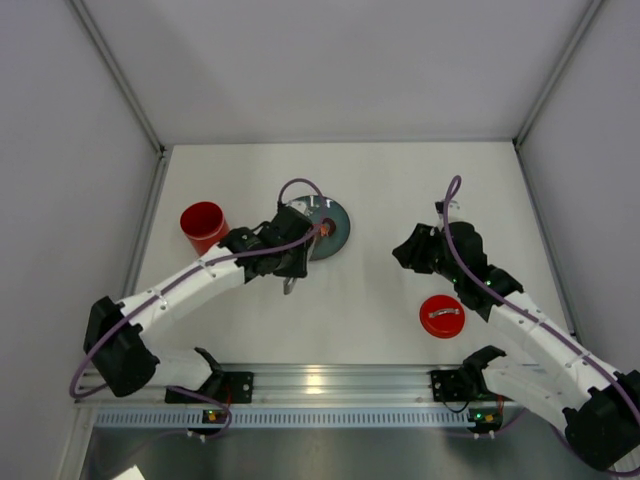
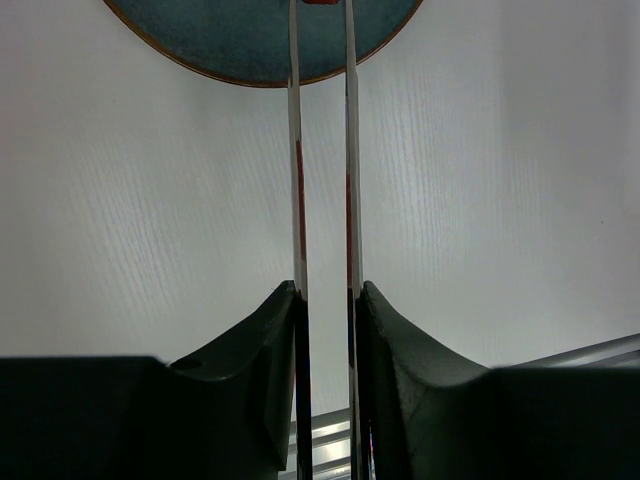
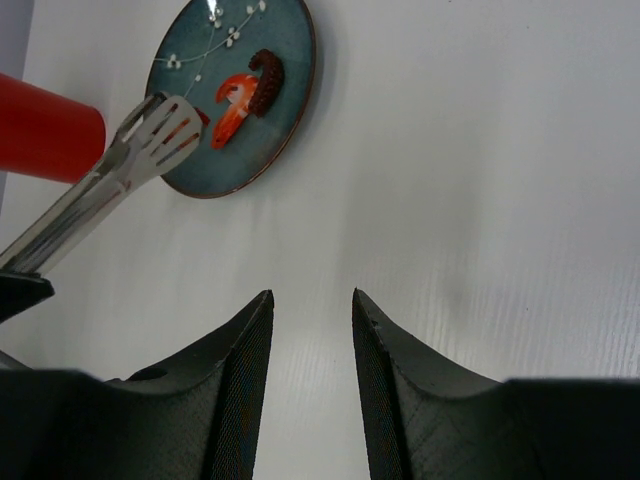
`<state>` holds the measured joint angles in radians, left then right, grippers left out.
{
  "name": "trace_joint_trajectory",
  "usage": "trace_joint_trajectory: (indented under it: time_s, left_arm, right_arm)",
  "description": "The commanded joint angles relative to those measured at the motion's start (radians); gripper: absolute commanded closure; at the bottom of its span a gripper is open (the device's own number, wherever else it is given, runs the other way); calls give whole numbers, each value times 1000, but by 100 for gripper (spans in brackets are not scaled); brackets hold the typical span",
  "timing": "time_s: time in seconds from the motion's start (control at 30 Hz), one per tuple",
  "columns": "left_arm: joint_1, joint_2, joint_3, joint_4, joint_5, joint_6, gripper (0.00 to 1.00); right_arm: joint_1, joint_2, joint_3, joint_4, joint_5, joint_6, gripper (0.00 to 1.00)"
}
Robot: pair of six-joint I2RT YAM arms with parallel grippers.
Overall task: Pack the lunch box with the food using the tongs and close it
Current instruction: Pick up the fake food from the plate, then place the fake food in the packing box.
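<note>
My left gripper (image 2: 325,290) is shut on the silver tongs (image 2: 298,180), pressing the two arms close together. The tongs' slotted tips (image 3: 165,135) reach over the near edge of the blue-grey plate (image 3: 285,45), and a small red bit shows between them. On the plate lie a red-brown sausage piece (image 3: 268,75) and an orange piece (image 3: 230,108). The red lunch box (image 1: 204,226) stands upright and uncovered, left of the plate (image 1: 338,232). Its flat red lid (image 1: 441,316) lies by my right arm. My right gripper (image 3: 310,295) hangs open and empty over bare table right of the plate.
Grey walls enclose the white table on three sides. An aluminium rail (image 1: 330,380) with both arm bases runs along the near edge. The left arm (image 1: 190,285) stretches across the table in front of the lunch box.
</note>
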<state>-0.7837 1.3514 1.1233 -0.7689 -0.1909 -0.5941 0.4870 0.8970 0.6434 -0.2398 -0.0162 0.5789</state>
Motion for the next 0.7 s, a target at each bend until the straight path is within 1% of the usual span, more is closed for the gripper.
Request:
trace_joint_trajectory:
  time_s: [0.0, 0.1, 0.17, 0.2, 0.23, 0.33, 0.43, 0.47, 0.67]
  left_arm:
    - [-3, -96, 58, -27, -48, -7, 76]
    - [-3, -155, 70, -59, -105, -42, 77]
    - [-2, -184, 85, -113, -197, -68, 77]
    - [-2, -222, 92, -130, -240, -102, 77]
    - [-2, -245, 95, -144, -313, -116, 76]
    - [6, -320, 104, -194, -427, -157, 75]
    - [24, -357, 124, -269, -496, -188, 74]
    - [27, -376, 127, -309, -548, -200, 74]
    - [34, -483, 127, -388, -679, -283, 72]
  right_arm:
    - [13, -4, 52, -10, 12, -11, 63]
    - [13, -3, 48, -6, 12, -11, 63]
    - [13, -1, 47, -4, 10, -10, 63]
    - [13, -1, 47, -4, 12, -8, 63]
    - [13, -1, 45, -4, 10, -10, 63]
    - [13, 3, 44, -1, 4, -7, 63]
    - [13, 5, 41, 5, -5, -2, 63]
    - [12, 8, 41, 7, -10, -2, 63]
    - [13, 14, 36, 14, -16, 1, 63]
